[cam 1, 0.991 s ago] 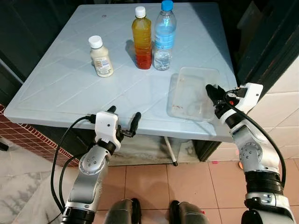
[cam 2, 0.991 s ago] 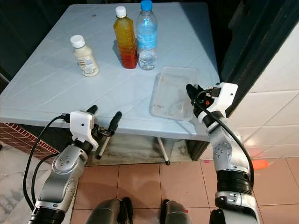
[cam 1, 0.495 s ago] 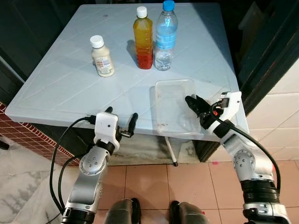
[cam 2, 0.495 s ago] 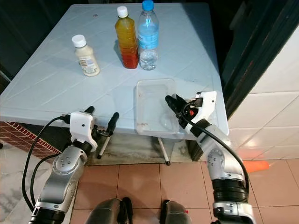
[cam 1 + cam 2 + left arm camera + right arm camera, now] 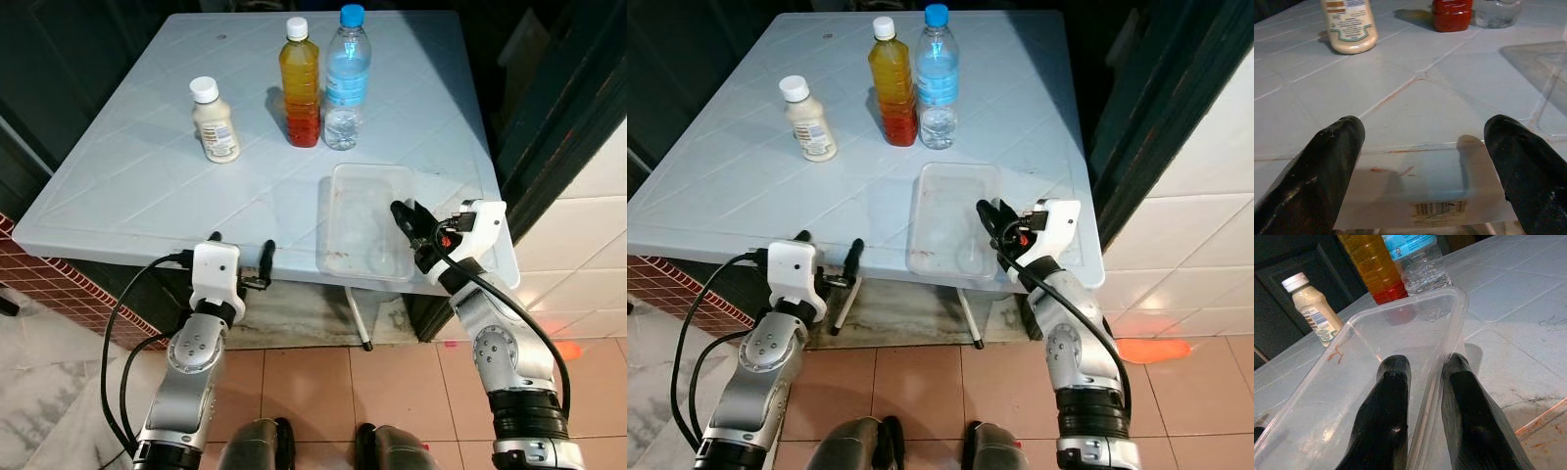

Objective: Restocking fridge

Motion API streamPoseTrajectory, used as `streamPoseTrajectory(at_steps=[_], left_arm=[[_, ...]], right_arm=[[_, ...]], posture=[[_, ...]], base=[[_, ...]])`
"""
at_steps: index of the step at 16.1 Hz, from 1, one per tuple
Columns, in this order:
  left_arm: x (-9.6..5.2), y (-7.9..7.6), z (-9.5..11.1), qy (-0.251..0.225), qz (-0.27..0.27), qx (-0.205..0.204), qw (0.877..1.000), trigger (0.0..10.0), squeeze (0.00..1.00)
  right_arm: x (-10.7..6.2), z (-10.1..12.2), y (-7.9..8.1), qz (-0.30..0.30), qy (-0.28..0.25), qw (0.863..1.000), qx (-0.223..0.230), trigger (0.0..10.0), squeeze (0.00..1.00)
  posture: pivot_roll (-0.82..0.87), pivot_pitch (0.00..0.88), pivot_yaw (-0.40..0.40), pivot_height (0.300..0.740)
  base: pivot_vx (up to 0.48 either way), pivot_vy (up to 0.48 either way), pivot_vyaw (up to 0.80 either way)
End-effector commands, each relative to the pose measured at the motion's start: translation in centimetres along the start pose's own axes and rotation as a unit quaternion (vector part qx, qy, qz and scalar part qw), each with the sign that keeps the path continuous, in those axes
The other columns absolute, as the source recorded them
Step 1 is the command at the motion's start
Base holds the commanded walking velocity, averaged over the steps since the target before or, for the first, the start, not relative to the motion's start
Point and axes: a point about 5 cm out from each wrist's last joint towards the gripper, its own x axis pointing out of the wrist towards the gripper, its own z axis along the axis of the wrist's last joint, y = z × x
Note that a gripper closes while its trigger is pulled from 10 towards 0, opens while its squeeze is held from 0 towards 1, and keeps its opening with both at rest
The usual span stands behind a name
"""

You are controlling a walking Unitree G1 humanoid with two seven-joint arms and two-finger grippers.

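Progress: early | right gripper (image 5: pixel 1418 396) pinching clear plastic container (image 5: pixel 364 217) wall | three bottles (image 5: pixel 302 83) beyond container unmoved | left gripper (image 5: pixel 1425 147) spread, empty

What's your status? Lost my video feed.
Right gripper shut on clear container wall, near table's front edge. Left gripper open, idle at that edge. Three bottles stand behind. Nothing in the way.

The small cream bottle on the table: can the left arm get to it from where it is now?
Probably yes. The left gripper hovers open at the table's near edge, and the stretch of tabletop between it and the cream bottle is bare. The bottle stands well back, so the arm must extend forward.
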Motion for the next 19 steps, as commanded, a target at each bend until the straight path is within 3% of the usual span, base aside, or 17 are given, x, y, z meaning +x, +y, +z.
streamPoseTrajectory(at_steps=[1,6,11,12,13,14,15,19], left_arm=[[0.2,0.3,-0.1,0.002,0.014,0.009,1.0,10.0,0.0],[0.2,-0.1,0.0,0.0,0.008,0.008,1.0,10.0,0.0],[0.3,-0.1,-0.1,0.002,0.009,0.008,1.0,10.0,0.0],[0.3,-0.1,-0.1,0.002,0.008,0.008,1.0,10.0,0.0],[0.4,-0.1,-0.1,0.001,0.008,0.009,1.0,10.0,0.0],[0.4,-0.1,-0.1,0.001,0.008,0.009,1.0,10.0,0.0],[0.5,-0.1,0.0,0.001,0.009,0.01,1.0,10.0,0.0],[0.6,-0.1,0.0,0.0,0.008,0.012,1.0,10.0,0.0]], right_arm=[[-0.4,-1.7,0.0,-0.02,0.038,0.999,-0.004,10.0,0.0],[-0.2,-1.1,-0.9,-0.064,0.021,0.998,-0.021,10.0,0.0],[-0.6,-1.5,-2.1,-0.118,0.023,0.993,0.011,10.0,0.0],[-0.5,-1.5,-2.0,-0.118,0.018,0.993,0.015,0.0,0.0],[-0.4,-1.3,-1.9,-0.115,0.014,0.993,0.01,0.6,0.0],[-0.3,-1.2,-1.9,-0.113,0.011,0.994,0.007,0.6,0.0],[-0.2,-1.2,-1.9,-0.117,0.014,0.993,0.01,10.0,0.0],[0.0,-0.8,-1.4,-0.097,0.007,0.995,0.002,10.0,0.0]], posture=[[0.0,0.127,0.065,0.74],[0.0,0.138,0.063,0.74],[0.0,0.143,0.063,0.74],[0.0,0.148,0.063,0.74],[0.0,0.144,0.063,0.74],[0.0,0.144,0.063,0.74],[0.0,0.143,0.064,0.74],[0.0,0.139,0.066,0.74]], base=[[0.0,0.0,0.0],[0.0,0.0,0.2],[0.0,0.0,0.0],[0.0,0.0,0.0],[0.0,0.0,0.0],[0.0,0.0,0.0],[0.0,0.0,0.0],[0.0,0.0,0.4]])
